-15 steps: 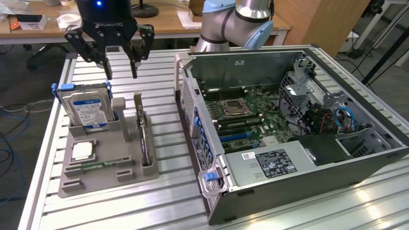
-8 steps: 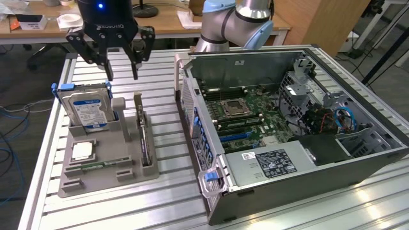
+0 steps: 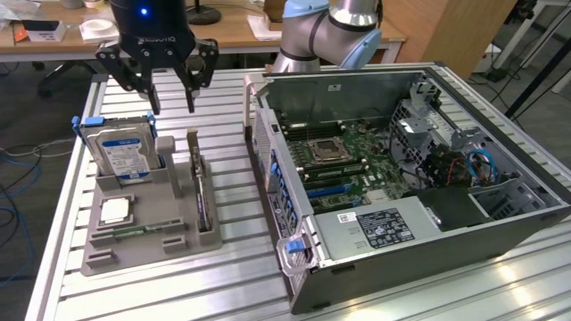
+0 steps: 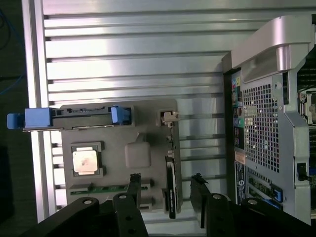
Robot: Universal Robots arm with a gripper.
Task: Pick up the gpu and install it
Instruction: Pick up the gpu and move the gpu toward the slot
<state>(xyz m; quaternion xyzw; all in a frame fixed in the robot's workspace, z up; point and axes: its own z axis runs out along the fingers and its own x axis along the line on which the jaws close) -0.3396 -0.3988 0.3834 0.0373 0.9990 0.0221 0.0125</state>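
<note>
Fingers (image 3: 189,93) hung spread and empty in the exterior view's upper left, above the graphics card (image 3: 200,194). It stood on edge in a grey holder (image 3: 134,251).

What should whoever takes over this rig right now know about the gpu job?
Gripper: open and empty, hovering above the grey holder. In the wrist view the gpu lies between its fingers.
Gpu: standing on edge in its slot of the holder, on the side towards the computer case, untouched. The hard drive stands in the slot on the holder's other side.
Done: the gripper is lined up over the gpu.
Left: gpu not yet picked up or installed in the open case.
</note>
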